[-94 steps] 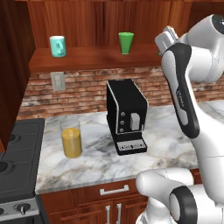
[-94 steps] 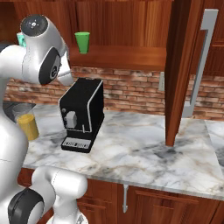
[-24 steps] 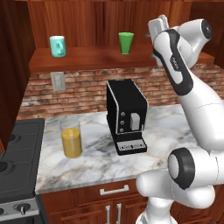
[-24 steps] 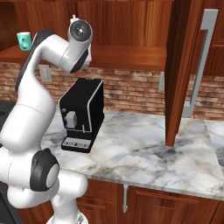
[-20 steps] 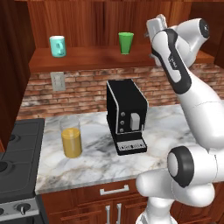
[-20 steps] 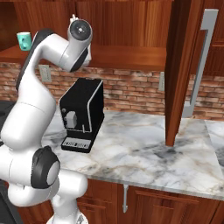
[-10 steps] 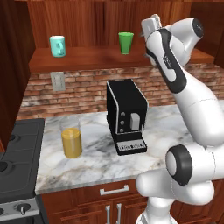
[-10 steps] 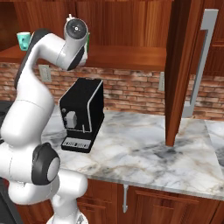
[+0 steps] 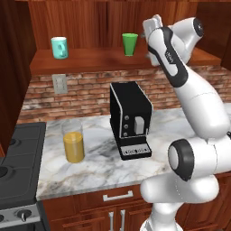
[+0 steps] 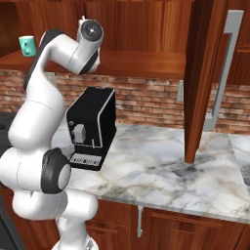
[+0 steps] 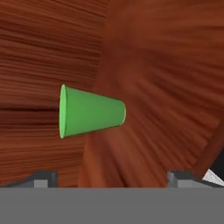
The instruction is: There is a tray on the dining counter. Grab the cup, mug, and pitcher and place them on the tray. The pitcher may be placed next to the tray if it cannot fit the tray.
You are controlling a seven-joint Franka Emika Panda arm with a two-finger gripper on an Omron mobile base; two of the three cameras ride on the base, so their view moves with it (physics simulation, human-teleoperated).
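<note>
Near: pitcher (image 9: 73, 145) stands on marble table (image 9: 94, 168), left of black coffee machine (image 9: 131, 119); untouched.

Middle: arm raised to wooden shelf (image 9: 90, 56); since a second ago, tool (image 9: 151, 25) has swung left toward cup (image 9: 130, 44). Tool fingers (image 11: 43, 177) wide apart, holding nothing; cup centred between them in hand view, some way ahead.

Far: mug (image 9: 59, 47) at shelf's left end, well apart from cup.

Meaning: approach to cup under way; grasp not yet made, likely first of three pickups.

Red brick wall (image 9: 85, 92) ran across mid-frame behind a marble worktop (image 9: 99, 164); wood shelf (image 9: 90, 57) above; dark stove (image 9: 18, 167) lower left.
</note>
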